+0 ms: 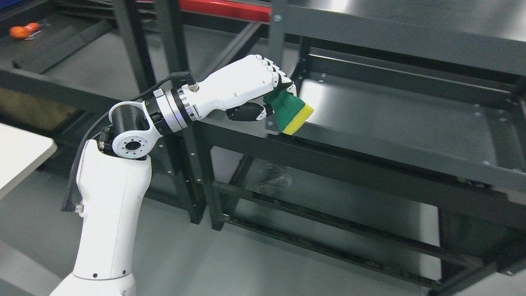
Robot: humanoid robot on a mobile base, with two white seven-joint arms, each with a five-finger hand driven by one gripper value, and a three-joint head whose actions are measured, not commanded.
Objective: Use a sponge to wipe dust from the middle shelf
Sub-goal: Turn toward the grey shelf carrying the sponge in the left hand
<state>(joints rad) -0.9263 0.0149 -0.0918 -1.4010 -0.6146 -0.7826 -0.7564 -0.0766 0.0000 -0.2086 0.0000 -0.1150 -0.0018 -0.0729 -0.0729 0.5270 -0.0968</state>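
Observation:
My left hand [274, 95], white with black joints, reaches from the lower left to the near left corner of the middle shelf [394, 119]. Its fingers are curled around a sponge [292, 113] with a green scouring side and a yellow foam side. The sponge hangs below the fingers, its yellow end touching or just above the shelf's front rail near the left post. The middle shelf is a dark grey metal sheet with a bright glare patch close to the sponge. The right arm does not show.
The dark metal rack has a top shelf [411, 24] overhead and a lower shelf [337, 201] holding a crumpled clear plastic bag [273, 179]. Upright posts [181, 61] stand left of the hand. A white tabletop corner [20, 152] sits at far left; orange objects [22, 31] lie at top left.

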